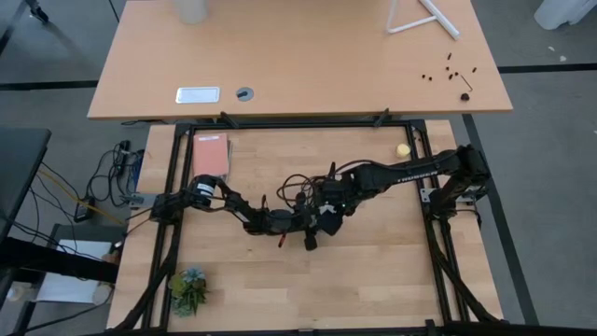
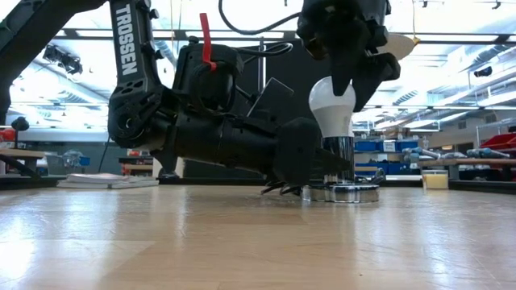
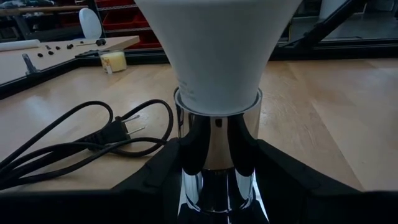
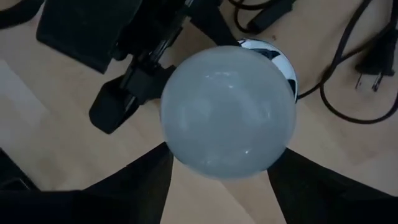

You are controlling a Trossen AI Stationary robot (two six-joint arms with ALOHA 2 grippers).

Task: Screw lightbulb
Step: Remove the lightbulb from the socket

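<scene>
The white lightbulb [image 2: 330, 103] stands upright with its base in the shiny silver socket [image 2: 339, 157], whose round disc base [image 2: 345, 193] rests on the table. In the right wrist view I see its frosted globe [image 4: 227, 106] from above. My left gripper [image 2: 316, 167] lies low and level by the table and is shut on the socket. My right gripper [image 2: 355, 68] comes down from above and is shut on the bulb's globe. In the high view both grippers meet at mid-table, the left [image 1: 312, 224] and the right [image 1: 328, 207], and the bulb is hidden under them. My left gripper pinches the socket's chrome cylinder [image 3: 217, 134] between its two fingers [image 3: 165, 171], just below the bulb's neck. The fingers come in level, from the table's left. The socket stands upright on its disc on the table. My right gripper holds the bulb's globe by its two opposite sides [image 4: 177, 146] between its two fingers [image 4: 134, 183]. The fingers point straight down from above. The bulb stands upright with its base in the socket.
The socket's black cord and plug [image 3: 118, 127] lie loose on the table beside the socket. A small yellow candle stands at the far right, a pink book [image 1: 210, 154] at the far left, and a small plant [image 1: 189, 287] at the near left.
</scene>
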